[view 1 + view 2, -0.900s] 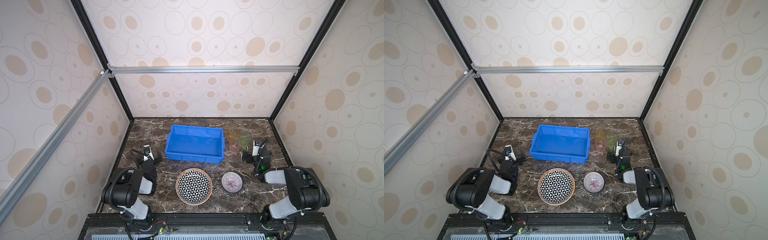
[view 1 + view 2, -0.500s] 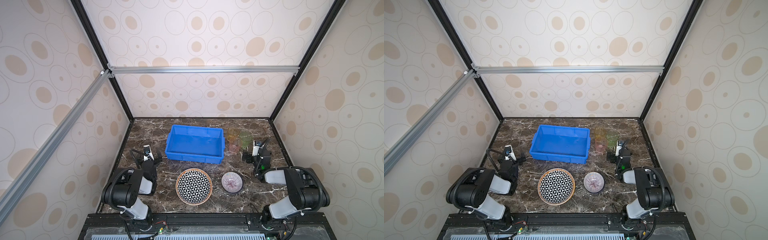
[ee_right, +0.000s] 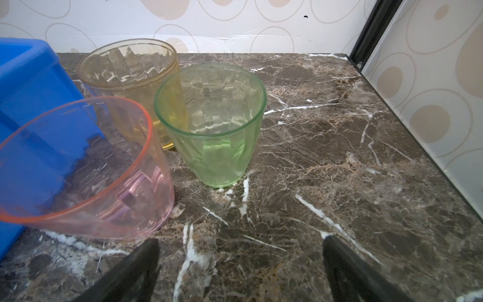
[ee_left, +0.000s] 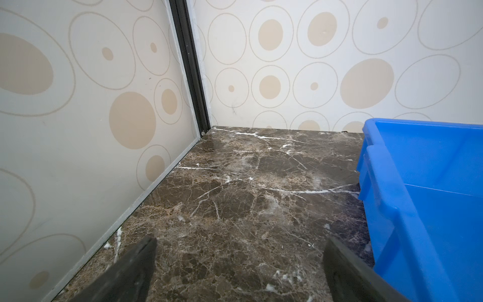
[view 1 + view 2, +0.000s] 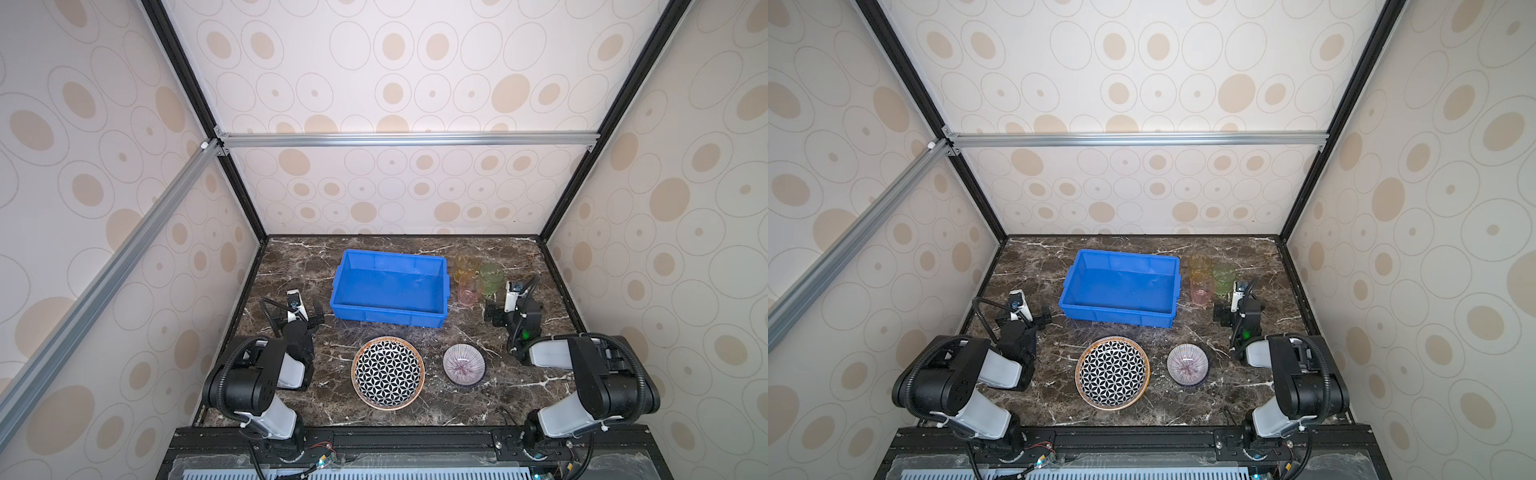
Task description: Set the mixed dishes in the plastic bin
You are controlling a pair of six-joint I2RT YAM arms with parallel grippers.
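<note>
Mid-table on dark brown marble tabletop (image 5: 291, 266): bright blue rectangular plastic bin (image 5: 390, 316). In front, apart from it: round black-white lattice plate (image 5: 388, 372), small purple-rayed bowl (image 5: 464, 364). Clustered upright just right of bin: translucent yellow tumbler (image 5: 466, 266), green tumbler (image 5: 491, 277), pink tumbler (image 5: 469, 291). Left gripper (image 4: 239, 243), right gripper (image 3: 240, 243): jaws wide apart, holding nothing.

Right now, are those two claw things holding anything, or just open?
Left gripper: open, holding nothing.
Right gripper: open, holding nothing.
</note>
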